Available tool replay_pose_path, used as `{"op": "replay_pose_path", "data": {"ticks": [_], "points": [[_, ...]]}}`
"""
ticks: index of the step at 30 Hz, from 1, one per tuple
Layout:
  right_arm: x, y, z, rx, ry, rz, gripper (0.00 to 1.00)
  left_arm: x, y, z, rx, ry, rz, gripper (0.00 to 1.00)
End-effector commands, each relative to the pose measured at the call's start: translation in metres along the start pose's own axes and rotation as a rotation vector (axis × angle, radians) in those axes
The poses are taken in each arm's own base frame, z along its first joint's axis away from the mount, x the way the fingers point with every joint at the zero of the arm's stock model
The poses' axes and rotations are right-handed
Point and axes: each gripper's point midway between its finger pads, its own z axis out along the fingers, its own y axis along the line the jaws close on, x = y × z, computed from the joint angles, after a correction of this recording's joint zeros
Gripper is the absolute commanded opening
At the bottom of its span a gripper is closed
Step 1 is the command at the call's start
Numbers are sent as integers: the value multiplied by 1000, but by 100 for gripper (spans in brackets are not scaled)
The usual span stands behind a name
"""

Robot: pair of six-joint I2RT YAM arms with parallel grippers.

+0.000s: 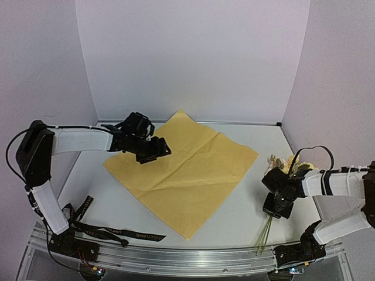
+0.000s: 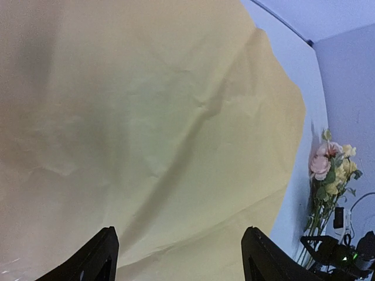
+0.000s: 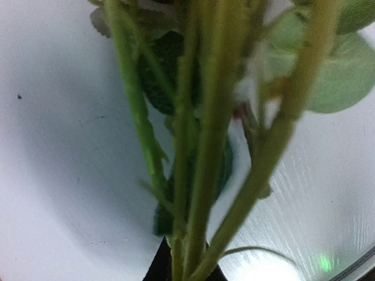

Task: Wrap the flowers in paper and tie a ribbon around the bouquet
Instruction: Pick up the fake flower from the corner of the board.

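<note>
The paper point(image 1: 184, 170) lies flat as a diamond in the middle of the table, yellow side up, and fills most of the left wrist view point(image 2: 146, 129). My left gripper point(image 1: 153, 150) hovers open over its upper left part, fingertips point(image 2: 105, 254) wide apart with nothing between them. The flowers point(image 1: 287, 165) lie at the right, blooms away from me, stems point(image 1: 265, 233) reaching the front edge. My right gripper point(image 1: 278, 206) is shut on the stems point(image 3: 202, 175), which fill its wrist view. The black ribbon point(image 1: 111, 229) lies loose at the front left. The blooms point(image 2: 331, 167) also show far right in the left wrist view.
White walls enclose the table at the back and both sides. A metal rail point(image 1: 187, 260) runs along the front edge between the arm bases. Bare white table point(image 3: 64, 146) shows beside the stems.
</note>
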Motion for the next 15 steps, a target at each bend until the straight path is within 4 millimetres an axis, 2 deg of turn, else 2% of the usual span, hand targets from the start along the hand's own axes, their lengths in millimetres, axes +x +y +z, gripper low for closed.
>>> {"op": "replay_pose_path", "data": {"ticks": [1, 3, 6, 11, 15], "points": [[1, -7, 2, 1, -10, -38, 0, 16, -57, 42, 117, 69, 132, 74], [-5, -3, -8, -12, -34, -71, 0, 29, -72, 60, 141, 102, 177, 73], [-15, 6, -26, -43, -62, -131, 0, 43, -84, 88, 144, 135, 230, 73], [-28, 23, -53, -110, -105, -188, 0, 59, -92, 113, 150, 178, 281, 72], [-34, 34, -68, -153, -122, -214, 0, 79, -92, 122, 149, 240, 315, 72]]}}
